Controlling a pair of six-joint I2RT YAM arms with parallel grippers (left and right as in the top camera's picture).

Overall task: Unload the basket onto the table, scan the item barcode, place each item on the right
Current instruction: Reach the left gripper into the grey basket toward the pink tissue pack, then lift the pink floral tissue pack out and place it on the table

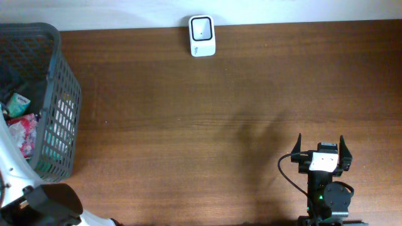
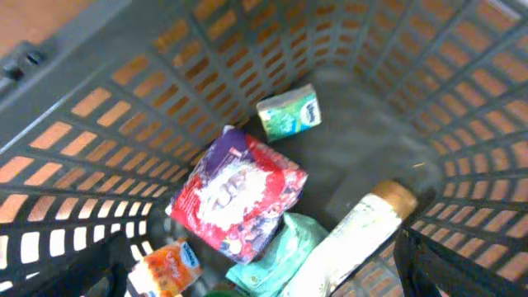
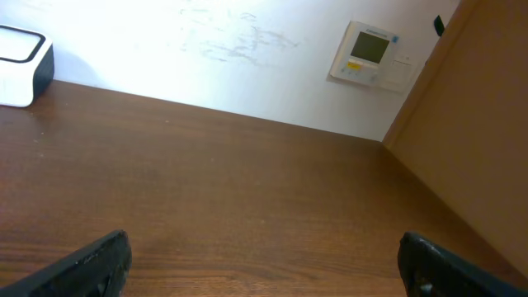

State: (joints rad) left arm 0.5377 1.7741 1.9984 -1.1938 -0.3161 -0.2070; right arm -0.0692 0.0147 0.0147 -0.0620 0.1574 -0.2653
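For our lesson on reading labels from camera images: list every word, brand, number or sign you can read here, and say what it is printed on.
No text is legible in any view.
green packet: printing too blurred to read.
red packet: printing too blurred to read.
orange packet: printing too blurred to read.
wall panel: display and markings too small to read.

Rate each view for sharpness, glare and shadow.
Overhead: sharp, evenly lit, with a faint shadow on the table. Left wrist: soft all over, the red packet in the basket smeared. Right wrist: sharp, but the wall is washed out by glare.
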